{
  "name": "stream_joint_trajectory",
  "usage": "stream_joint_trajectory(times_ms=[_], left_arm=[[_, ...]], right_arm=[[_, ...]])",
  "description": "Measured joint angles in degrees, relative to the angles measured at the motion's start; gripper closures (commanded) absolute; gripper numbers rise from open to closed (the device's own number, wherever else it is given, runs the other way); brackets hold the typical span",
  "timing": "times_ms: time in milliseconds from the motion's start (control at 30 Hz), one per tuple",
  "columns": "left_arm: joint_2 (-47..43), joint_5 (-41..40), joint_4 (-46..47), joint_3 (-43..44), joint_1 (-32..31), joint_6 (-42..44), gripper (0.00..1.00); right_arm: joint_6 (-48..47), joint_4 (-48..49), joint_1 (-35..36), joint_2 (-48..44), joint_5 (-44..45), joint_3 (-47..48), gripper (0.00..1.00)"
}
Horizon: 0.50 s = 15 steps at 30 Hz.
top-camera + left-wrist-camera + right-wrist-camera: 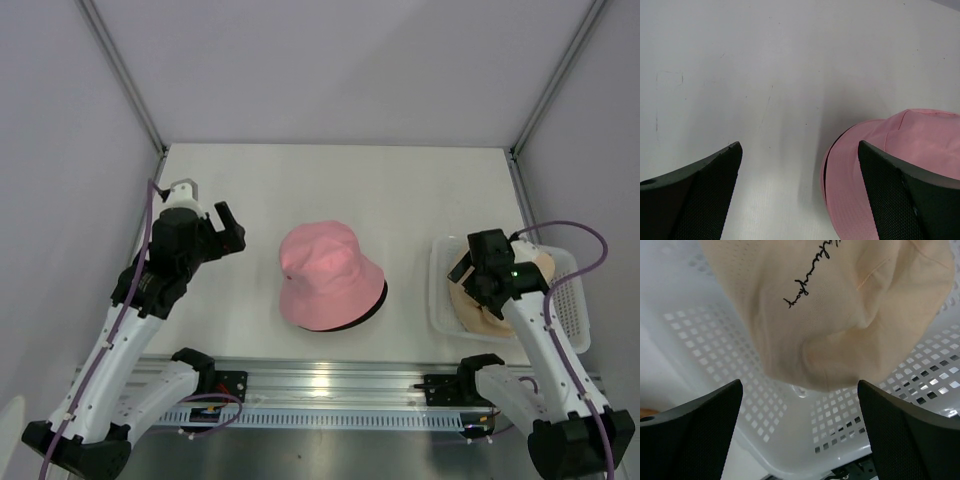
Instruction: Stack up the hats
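The pink hat [328,272] was seen crown-up near the middle of the table [300,180], set over the black hat [376,302], of which only a dark strip of brim was shown along the pink brim's near right edge. In the left wrist view the same pink hat [910,145] was found at the lower right, with a thin dark edge of the black hat [825,172] under its brim.

The beige hat [490,312] was kept well apart to the right, lying crumpled inside the white perforated basket [573,300]. In the right wrist view the beige hat [850,310] was shown bearing a dark stitched script [807,287] and resting against the basket [710,335] wall.

The right gripper [480,275] was held just over the beige hat, its jaws spread with nothing clamped; whether the fabric was touched could not be told. The left gripper [228,230] was held to the left of the pink hat, apart from it, its jaws likewise spread wide over bare table [765,75].
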Motion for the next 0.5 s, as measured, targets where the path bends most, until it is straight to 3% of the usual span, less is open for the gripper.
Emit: stream_joint_trajectory(times_ms=[100, 200, 233, 300, 333, 367, 500], left_arm=[[-0.1, 0.2, 0.0, -0.3, 0.3, 0.1, 0.0], [-0.1, 0.2, 0.0, -0.5, 0.6, 0.5, 0.01], [-0.2, 0.2, 0.0, -0.6, 0.7, 0.5, 0.0], [-0.2, 0.2, 0.0, -0.8, 0.9, 0.5, 0.01], [-0.2, 0.2, 0.0, -0.9, 0.9, 0.6, 0.0], [-0.2, 0.2, 0.0, -0.9, 0.9, 0.6, 0.0], [-0.2, 0.2, 0.0, -1.0, 1.1, 0.9, 0.0]], right_arm=[[1.5, 1.4, 0.0, 4.4, 0.5, -2.7, 0.07], [2.2, 2.8, 0.0, 3.9, 1.6, -4.9, 0.3], [2.3, 3.4, 0.0, 3.2, 2.1, -5.3, 0.5], [2.2, 4.5, 0.0, 2.0, 2.9, -5.7, 0.73], [2.1, 5.0, 0.0, 1.5, 3.5, -5.8, 0.93], [1.5, 5.6, -0.1, 1.3, 3.7, -5.8, 1.0], [-0.3, 6.8, -0.3, 1.0, 3.0, -4.7, 1.0]])
